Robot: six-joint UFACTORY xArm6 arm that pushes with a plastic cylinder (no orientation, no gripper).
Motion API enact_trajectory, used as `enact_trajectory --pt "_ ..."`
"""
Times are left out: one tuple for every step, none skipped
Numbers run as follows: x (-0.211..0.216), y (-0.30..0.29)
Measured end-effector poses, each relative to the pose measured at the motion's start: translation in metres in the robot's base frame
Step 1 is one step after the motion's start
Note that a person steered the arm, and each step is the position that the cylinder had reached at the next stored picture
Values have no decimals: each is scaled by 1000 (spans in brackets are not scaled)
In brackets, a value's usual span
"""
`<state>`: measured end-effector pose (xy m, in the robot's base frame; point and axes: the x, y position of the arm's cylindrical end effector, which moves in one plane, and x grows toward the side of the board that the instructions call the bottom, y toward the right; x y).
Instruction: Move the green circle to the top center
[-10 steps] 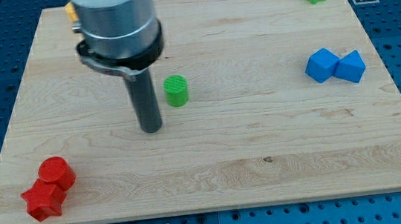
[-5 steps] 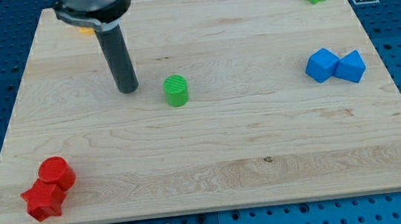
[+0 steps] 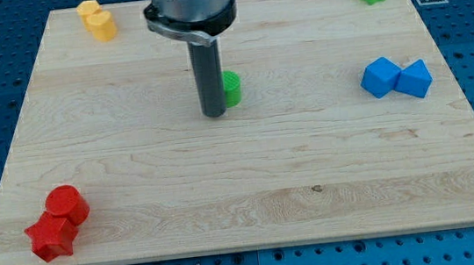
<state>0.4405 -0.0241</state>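
End effector tip point(image 3: 215, 113) touching green circle's point(image 3: 231, 88) left.

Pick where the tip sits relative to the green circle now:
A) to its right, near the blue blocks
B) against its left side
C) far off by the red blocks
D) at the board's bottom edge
B: my tip sits right against the left side of the green circle, partly hiding it.

Tip point(image 3: 215, 113) touching green circle point(image 3: 231, 88), its left.

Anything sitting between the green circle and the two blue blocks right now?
No. In the camera view, bare board separates the green circle from the blue blocks; my tip is at its left.
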Motion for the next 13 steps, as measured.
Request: enact_trajectory --pt "-13 18" --pt "-33 22" --pt "-54 27" --pt "-70 39" --pt "-85 50" --pt "-98 56" --pt "-121 56" --pt "-136 65" --pt "-137 82" --pt "-137 107" --pt "-141 121" --pt "-146 119" --pt "-161 112"
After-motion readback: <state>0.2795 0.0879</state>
